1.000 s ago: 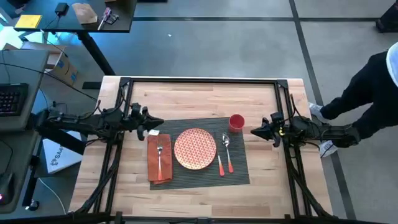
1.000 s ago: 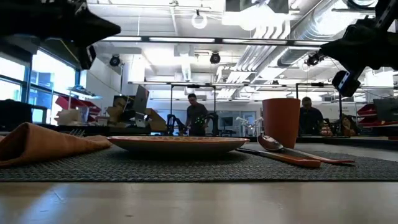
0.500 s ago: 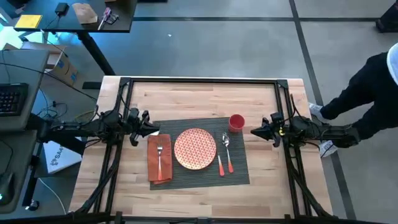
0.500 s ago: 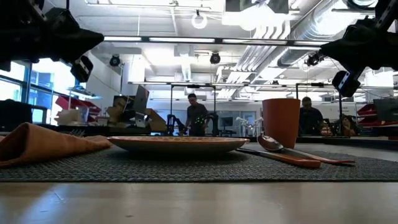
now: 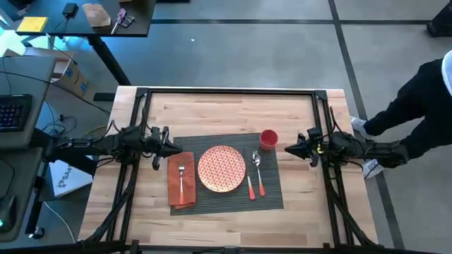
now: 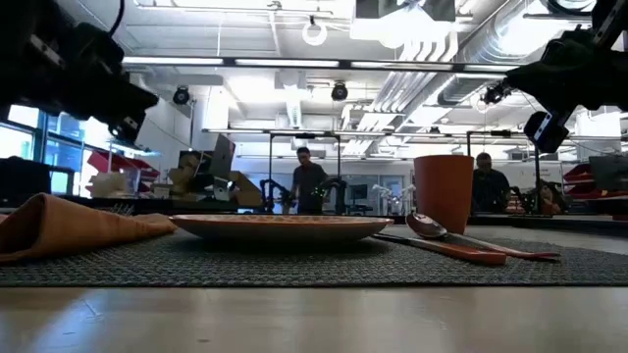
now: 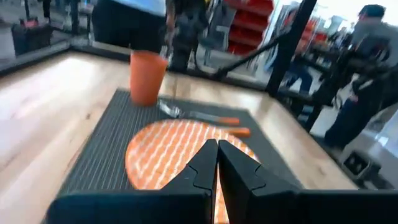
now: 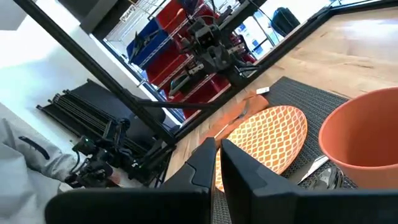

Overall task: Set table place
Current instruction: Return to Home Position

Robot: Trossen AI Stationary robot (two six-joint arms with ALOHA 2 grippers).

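The left gripper (image 5: 171,143) hangs above the light butcher-block wooden table (image 5: 212,113) with its fingers pressed together and holding nothing. Just ahead of and below its tips lies the orange cloth napkin (image 5: 174,189), with a silver fork (image 5: 181,175) resting on it. The round red-and-white patterned plate (image 5: 221,168) sits farther ahead, in the middle of the dark grey ribbed rectangular placemat (image 5: 272,199). The right gripper (image 5: 287,149), also raised, pinched closed and empty, points at the small red cup (image 5: 268,138) close in front of it. The silver spoon (image 5: 257,162) and an orange-handled utensil (image 5: 249,188), possibly a knife, lie between that gripper and the plate.
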